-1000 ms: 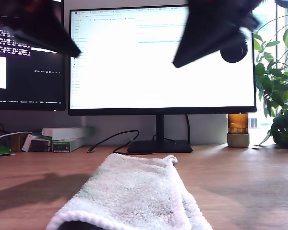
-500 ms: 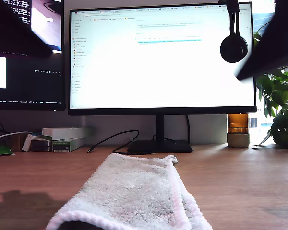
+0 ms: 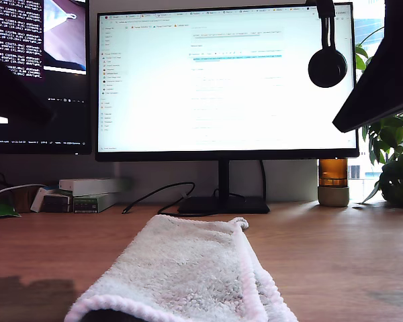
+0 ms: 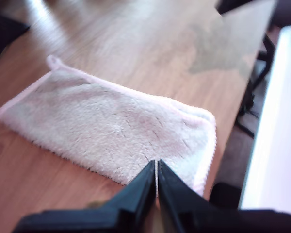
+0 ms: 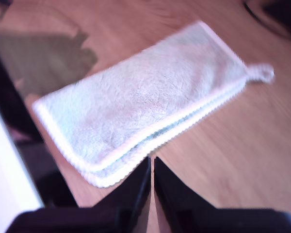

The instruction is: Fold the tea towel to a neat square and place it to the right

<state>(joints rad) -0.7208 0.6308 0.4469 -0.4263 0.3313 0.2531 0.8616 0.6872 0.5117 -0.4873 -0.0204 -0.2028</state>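
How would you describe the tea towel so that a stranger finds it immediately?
Start at the big white monitor in the exterior view, then come forward across the wooden desk. The tea towel lies folded there: the only soft, fluffy off-white cloth, with a pale pink edge.

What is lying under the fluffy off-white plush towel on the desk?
The folded off-white plush towel with its pink ribbed edge rests directly on the brown wooden desk. Two layers show along its edge in the second wrist view; anything between or beneath them is covered.
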